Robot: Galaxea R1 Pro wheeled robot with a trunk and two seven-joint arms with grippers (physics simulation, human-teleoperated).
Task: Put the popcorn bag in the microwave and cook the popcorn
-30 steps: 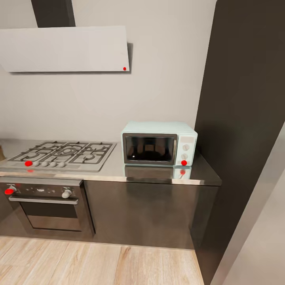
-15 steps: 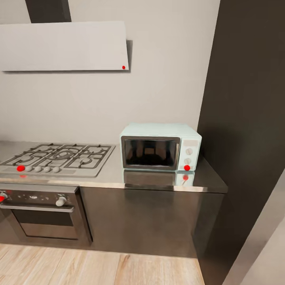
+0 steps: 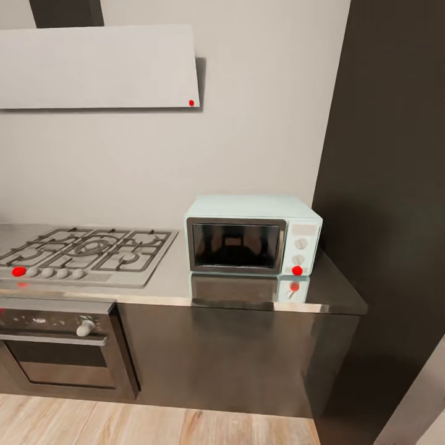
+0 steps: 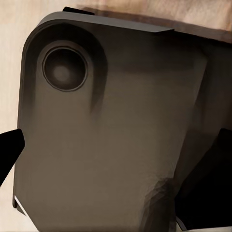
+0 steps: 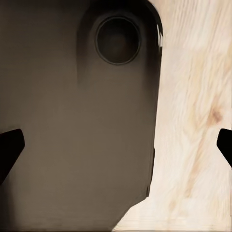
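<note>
The pale blue microwave (image 3: 252, 235) stands on the steel-grey countertop (image 3: 179, 281) at its right end, door closed, with a red light low on its white knob panel. The popcorn bag is out of view. In the left wrist view my left gripper (image 4: 111, 169) is open, its dark fingertips (image 4: 8, 147) wide apart over a dark grey part of the robot's body. In the right wrist view my right gripper (image 5: 116, 145) is open too, above that dark body and the wood floor (image 5: 193, 121). Nothing sits between either pair of fingers.
A steel gas hob (image 3: 80, 253) lies left of the microwave, with a built-in oven (image 3: 59, 349) under it and a flat white hood (image 3: 99, 68) above. A tall dark cabinet (image 3: 395, 185) closes off the counter's right end. Wood floor (image 3: 154, 426) runs along the cabinet fronts.
The head camera has come nearer to the counter, so the microwave looks larger and the hob and oven have slid left. None of the things themselves moved.
</note>
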